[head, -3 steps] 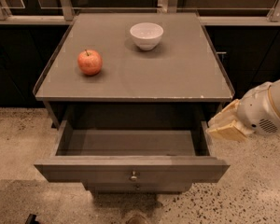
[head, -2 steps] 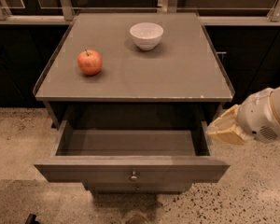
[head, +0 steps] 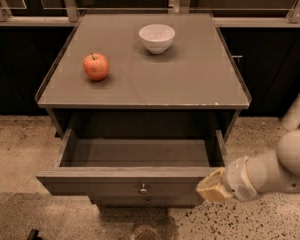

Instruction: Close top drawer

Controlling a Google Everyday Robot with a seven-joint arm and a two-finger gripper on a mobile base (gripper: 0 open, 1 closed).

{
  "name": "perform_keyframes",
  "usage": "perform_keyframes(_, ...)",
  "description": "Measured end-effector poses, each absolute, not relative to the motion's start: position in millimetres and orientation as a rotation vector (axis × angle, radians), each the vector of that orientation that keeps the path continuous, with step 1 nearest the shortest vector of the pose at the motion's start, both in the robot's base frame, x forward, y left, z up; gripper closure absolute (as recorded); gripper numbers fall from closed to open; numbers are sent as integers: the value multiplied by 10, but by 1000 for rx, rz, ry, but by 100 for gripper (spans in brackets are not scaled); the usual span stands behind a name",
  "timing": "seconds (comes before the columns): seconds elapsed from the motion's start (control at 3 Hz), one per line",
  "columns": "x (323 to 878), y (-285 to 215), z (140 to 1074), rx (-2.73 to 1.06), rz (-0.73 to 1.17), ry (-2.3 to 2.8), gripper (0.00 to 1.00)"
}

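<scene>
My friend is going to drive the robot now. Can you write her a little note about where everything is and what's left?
The gripper sits low at the right end of the top drawer front; contact unclear.
The top drawer is pulled well out and looks empty.
Done: nothing closed yet.
Left: push the front in until flush.
An apple and a bowl sit on the cabinet top.

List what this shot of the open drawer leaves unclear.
1. End effector, at the right end of the drawer front: whether it touches the panel cannot be told, because it overlaps that corner in the camera view.
2. Front strip of the drawer's floor: hidden behind its own front panel.
3. Lower drawer: mostly covered by the open one; a thin strip and its knob show.
4. Arm: cut off by the right edge.
</scene>
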State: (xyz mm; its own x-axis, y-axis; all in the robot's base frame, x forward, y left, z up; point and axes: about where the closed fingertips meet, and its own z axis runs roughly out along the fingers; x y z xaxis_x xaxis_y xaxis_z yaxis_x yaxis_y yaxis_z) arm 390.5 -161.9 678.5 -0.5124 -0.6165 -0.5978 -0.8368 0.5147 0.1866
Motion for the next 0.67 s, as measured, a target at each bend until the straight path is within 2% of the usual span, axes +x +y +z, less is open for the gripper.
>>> perform_keyframes(0.33, 3773, -1478, 6129, -1122, 764, 2361, 100)
perform_keyframes(0.67, 3847, -1396, 5823, -1078, 741, 2379, 100)
